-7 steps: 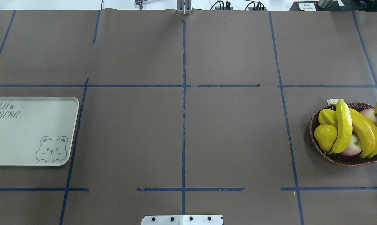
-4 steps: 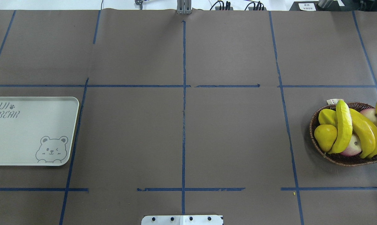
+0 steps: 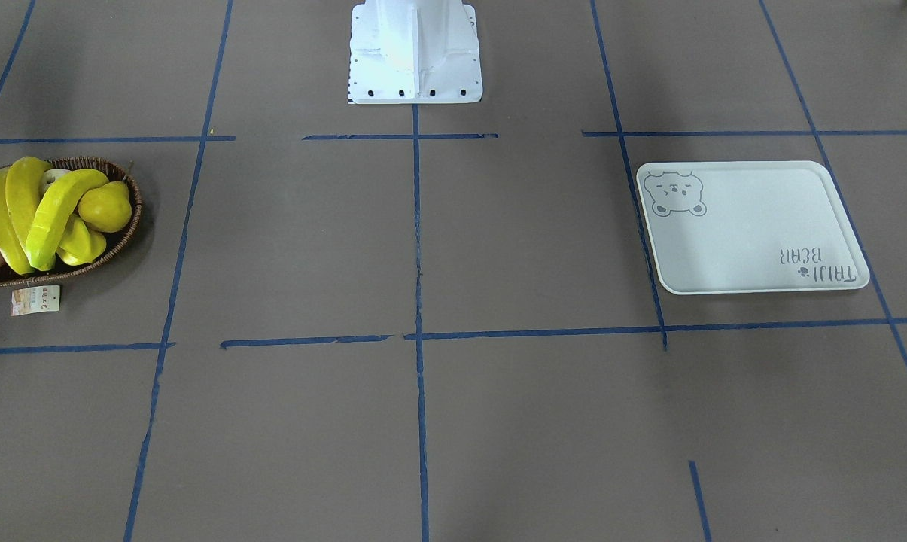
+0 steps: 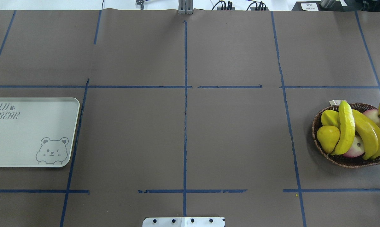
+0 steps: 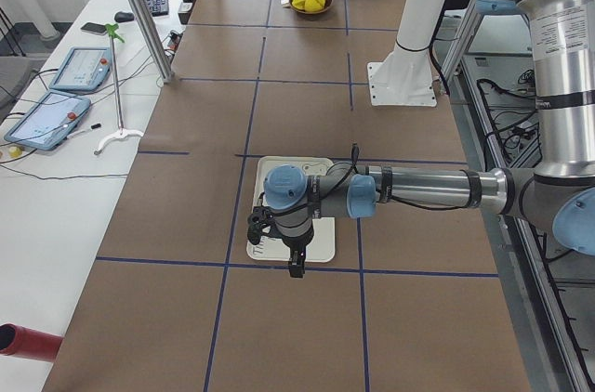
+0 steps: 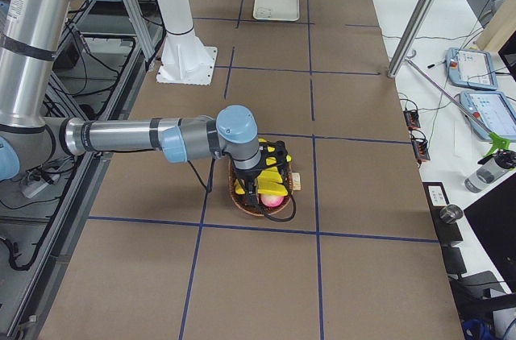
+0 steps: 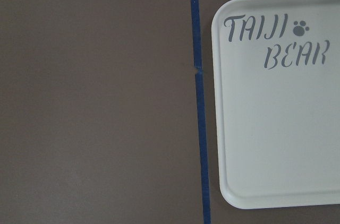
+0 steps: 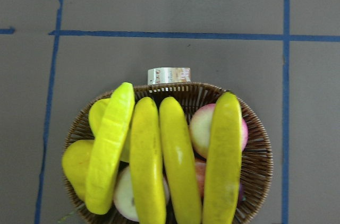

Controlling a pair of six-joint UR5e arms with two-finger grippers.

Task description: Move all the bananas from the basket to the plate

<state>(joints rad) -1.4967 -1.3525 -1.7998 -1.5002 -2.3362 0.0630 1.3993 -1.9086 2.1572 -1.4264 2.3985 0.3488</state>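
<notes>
The table [image 4: 234, 135] is covered with brown paper and divided into squares by blue tape lines [image 4: 185, 126]. Seen from overhead, the plate [image 4: 29, 142] is set at the left edge and the basket [image 4: 347, 160] at the right edge, well apart. A white base plate [image 4: 183, 221] is seen at the near middle.

Brown table [image 4: 240, 142] gridded with blue tape [image 4: 185, 142]; white desk [image 5: 65, 202] alongside holds tablets [image 5: 46, 121].
</notes>
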